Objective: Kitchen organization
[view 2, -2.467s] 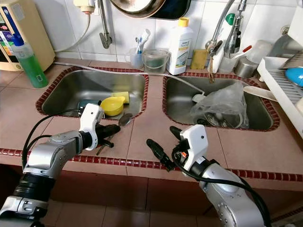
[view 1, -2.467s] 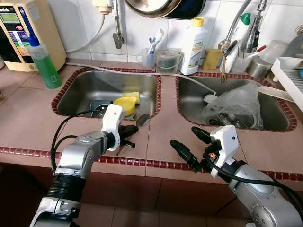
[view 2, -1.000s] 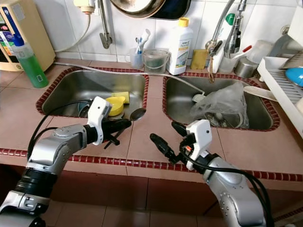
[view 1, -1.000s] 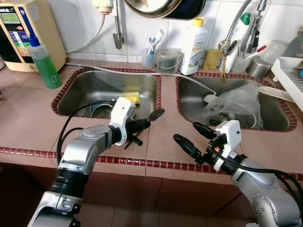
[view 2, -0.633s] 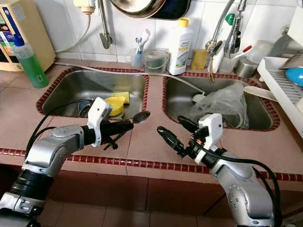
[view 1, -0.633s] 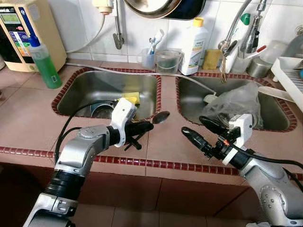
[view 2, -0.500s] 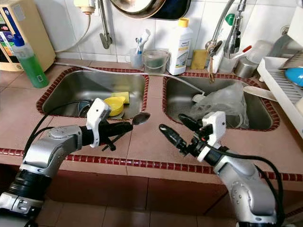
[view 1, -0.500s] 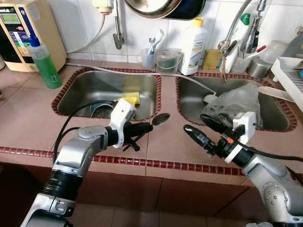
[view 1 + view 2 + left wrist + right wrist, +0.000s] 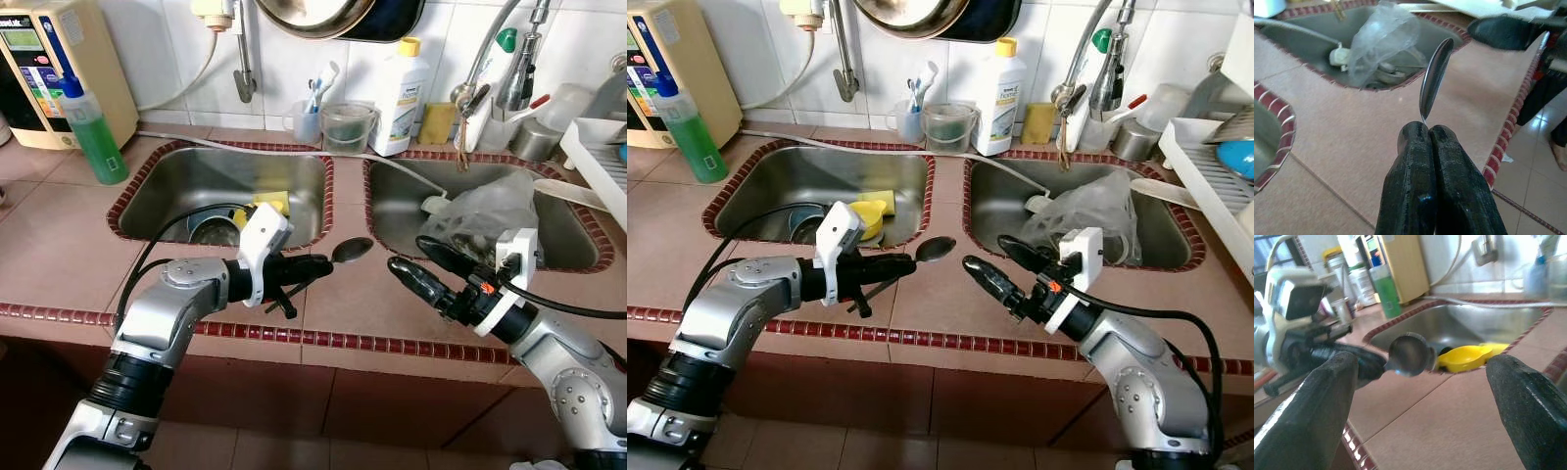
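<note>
Pink tiled counter [image 9: 59, 245] with two steel sinks. Left hand [image 9: 315, 265], center of frame, fingers pressed together, pinching a metal spoon [image 9: 351, 251] by its handle, bowl held above the counter strip between the sinks. Right hand [image 9: 419, 262], center right, fingers spread, pointing at the spoon, apart from it. Yellow scoop [image 9: 862, 216] in left sink, plastic bag [image 9: 495, 211] in right sink.
</note>
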Robot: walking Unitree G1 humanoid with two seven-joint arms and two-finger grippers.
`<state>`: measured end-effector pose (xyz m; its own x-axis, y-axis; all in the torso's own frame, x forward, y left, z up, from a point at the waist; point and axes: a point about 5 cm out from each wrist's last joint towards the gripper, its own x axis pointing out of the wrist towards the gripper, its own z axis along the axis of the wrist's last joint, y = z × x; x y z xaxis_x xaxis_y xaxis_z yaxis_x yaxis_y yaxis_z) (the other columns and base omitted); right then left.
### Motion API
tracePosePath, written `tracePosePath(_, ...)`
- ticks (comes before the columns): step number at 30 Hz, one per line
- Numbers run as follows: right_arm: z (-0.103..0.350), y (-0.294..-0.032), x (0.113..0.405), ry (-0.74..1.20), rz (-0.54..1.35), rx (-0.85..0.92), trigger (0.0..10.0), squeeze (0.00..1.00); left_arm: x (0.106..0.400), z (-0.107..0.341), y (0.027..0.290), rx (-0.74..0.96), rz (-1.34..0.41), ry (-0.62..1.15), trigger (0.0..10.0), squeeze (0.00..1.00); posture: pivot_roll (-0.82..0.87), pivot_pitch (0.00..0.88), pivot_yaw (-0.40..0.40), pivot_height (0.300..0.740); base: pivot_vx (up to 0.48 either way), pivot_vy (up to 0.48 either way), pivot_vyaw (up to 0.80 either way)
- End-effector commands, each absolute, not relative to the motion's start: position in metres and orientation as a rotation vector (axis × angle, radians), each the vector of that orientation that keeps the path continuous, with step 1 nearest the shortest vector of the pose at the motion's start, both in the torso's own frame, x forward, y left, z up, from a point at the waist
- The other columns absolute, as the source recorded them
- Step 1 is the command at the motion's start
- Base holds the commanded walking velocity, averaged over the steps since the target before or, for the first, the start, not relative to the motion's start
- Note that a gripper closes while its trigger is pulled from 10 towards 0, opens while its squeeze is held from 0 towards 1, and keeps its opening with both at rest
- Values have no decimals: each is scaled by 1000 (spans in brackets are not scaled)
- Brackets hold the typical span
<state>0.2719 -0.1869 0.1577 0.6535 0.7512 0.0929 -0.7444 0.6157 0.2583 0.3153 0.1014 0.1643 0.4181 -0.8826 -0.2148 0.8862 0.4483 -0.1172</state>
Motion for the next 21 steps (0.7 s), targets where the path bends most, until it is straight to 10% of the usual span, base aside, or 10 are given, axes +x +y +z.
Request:
tracePosePath(1, 159, -186, 271, 37, 896, 281, 10000, 0, 314, 173, 100, 33, -1136, 225, 10000, 0, -14, 0, 10, 740, 0, 0, 0)
tracePosePath(21, 170, -180, 271, 44, 1064, 290, 10000, 0, 295, 181, 93, 28, -1299, 197, 10000, 0, -8, 0, 7, 740, 0, 0, 0)
